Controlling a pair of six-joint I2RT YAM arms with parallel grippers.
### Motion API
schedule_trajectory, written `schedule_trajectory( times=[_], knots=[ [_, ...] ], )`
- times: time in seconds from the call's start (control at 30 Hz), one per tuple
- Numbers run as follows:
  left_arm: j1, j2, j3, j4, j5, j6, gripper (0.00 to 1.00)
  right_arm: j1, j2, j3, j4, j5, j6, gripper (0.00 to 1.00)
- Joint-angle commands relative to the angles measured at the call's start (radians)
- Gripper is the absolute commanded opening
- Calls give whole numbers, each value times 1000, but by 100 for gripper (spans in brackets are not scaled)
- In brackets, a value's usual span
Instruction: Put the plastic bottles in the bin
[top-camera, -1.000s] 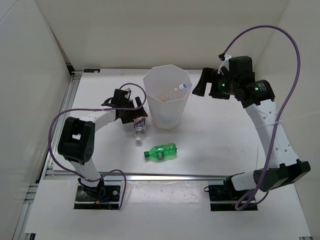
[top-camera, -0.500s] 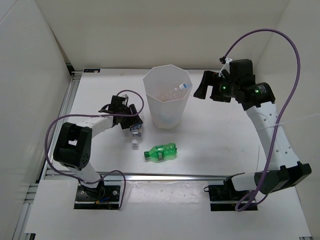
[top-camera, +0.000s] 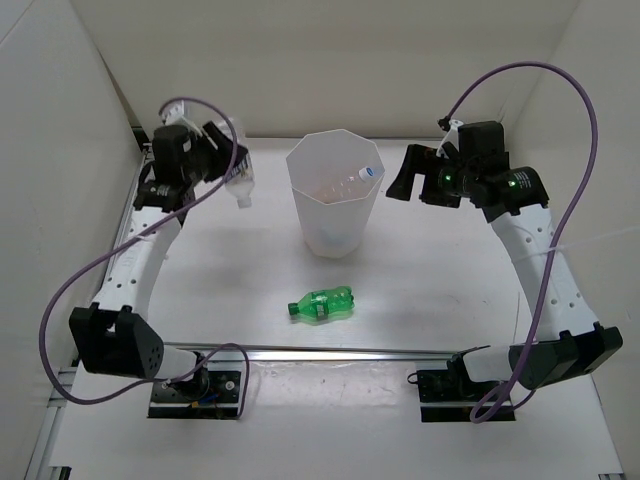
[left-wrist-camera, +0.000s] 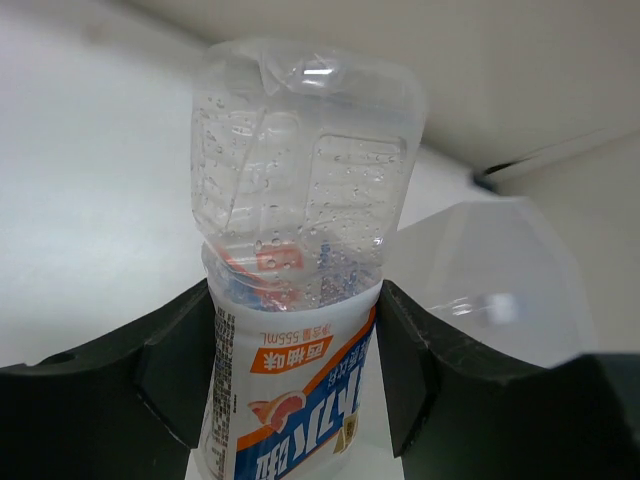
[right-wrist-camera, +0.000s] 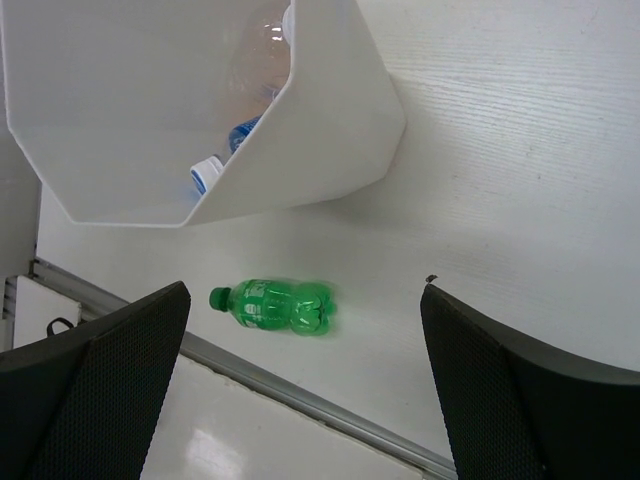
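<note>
Bottle (left-wrist-camera: 300, 200) now lifted by left end effector (left-wrist-camera: 295, 350).

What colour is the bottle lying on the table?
The bottle is green, clearest in the right wrist view.

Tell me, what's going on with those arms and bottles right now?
Left gripper shut on labelled bottle, held left of bin. Right gripper open, empty, beside bin. Green bottle lying on table. Nothing in the way.
</note>
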Motion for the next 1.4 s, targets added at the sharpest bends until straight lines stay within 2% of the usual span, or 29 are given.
schedule_trajectory(
  times=[0.0,0.2,0.3,0.37,0.43,0.5,0.53,0.67,0.87,1.07,1.13,1.2,1.23,1.37],
  knots=[
    [-43,11,218,3,66,-33,53,-5,-25,-10,35,-24,4,100],
    [-211,156,549,3,168,-42,54,-5,-16,-19,44,-33,22,100],
    [-316,239,637,3,191,-42,57,-5,-16,-19,44,-33,22,100],
    [-382,288,638,3,200,-22,59,-14,-25,-30,54,-43,31,100],
    [-410,314,638,3,227,-5,69,-14,-36,-41,63,-43,31,100],
    [-410,323,596,3,240,4,84,-14,-36,-30,63,-53,31,100],
    [-410,311,555,3,240,4,100,-14,-47,-30,63,-53,31,100],
    [-374,175,472,-6,130,56,100,-14,-71,-21,63,-66,-4,100],
    [-253,-31,306,-6,-146,119,100,44,-131,-62,63,-66,-87,100],
    [-123,-221,82,-26,-226,121,100,185,-150,-91,41,8,-156,100],
    [-109,-311,11,-49,-295,96,100,309,-139,-114,55,-4,-258,100],
    [-86,-347,-33,-78,-324,83,100,396,-122,-136,55,46,-307,100],
    [-66,-362,-51,-119,-347,83,100,494,-107,-171,55,115,-332,100],
    [-28,-428,-163,-202,-378,66,100,751,-82,-280,158,282,-464,100]
  ],
)
